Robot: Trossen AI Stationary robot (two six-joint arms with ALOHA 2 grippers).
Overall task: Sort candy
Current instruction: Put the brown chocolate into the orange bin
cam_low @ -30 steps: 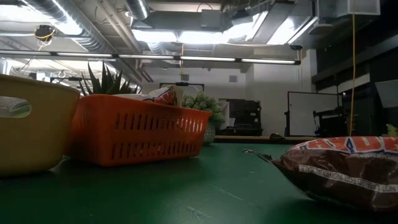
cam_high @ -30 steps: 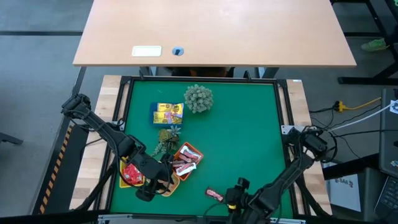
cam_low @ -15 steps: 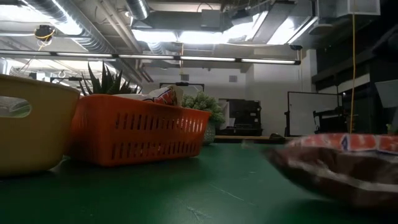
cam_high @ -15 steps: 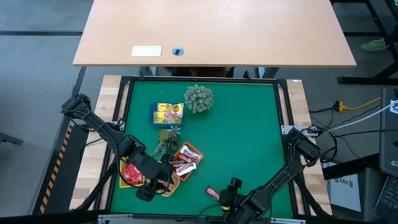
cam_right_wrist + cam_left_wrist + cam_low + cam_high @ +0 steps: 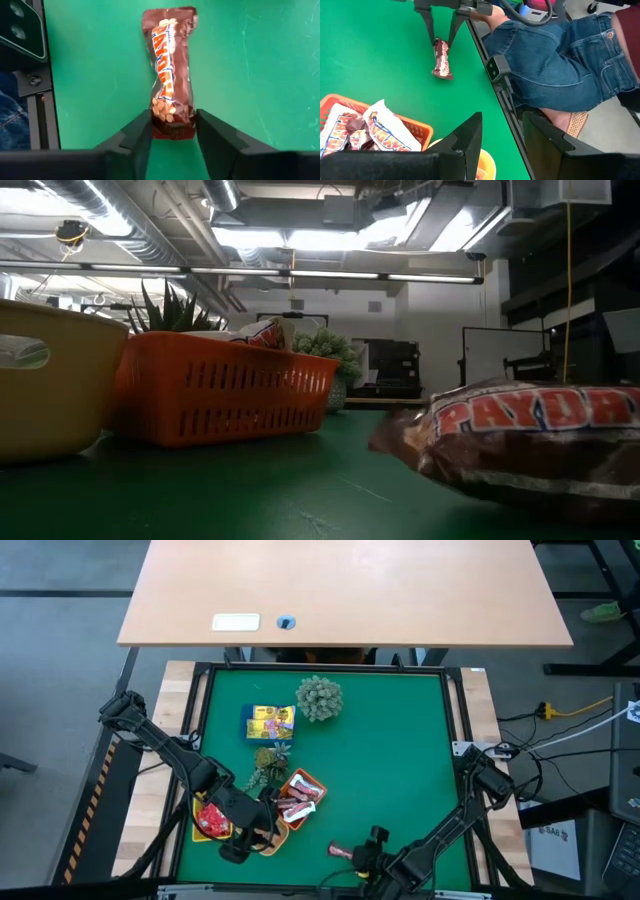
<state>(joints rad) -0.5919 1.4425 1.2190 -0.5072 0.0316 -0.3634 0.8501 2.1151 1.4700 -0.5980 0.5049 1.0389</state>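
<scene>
My right claw (image 5: 172, 131) sits at the high view's bottom centre, fingers pinching one end of a brown bar (image 5: 170, 70) lying on the green table (image 5: 400, 770). My left claw (image 5: 240, 845) hovers part-open over the orange tray (image 5: 312, 780) at lower left.

The candy bar (image 5: 520, 445) is cut off by the low view's edge.

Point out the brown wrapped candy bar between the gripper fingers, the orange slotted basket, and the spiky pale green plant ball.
brown wrapped candy bar (image 5: 170, 65), right wrist view, wrapper middle
orange slotted basket (image 5: 225, 395), low view, front wall
spiky pale green plant ball (image 5: 318, 698), high view, centre
</scene>
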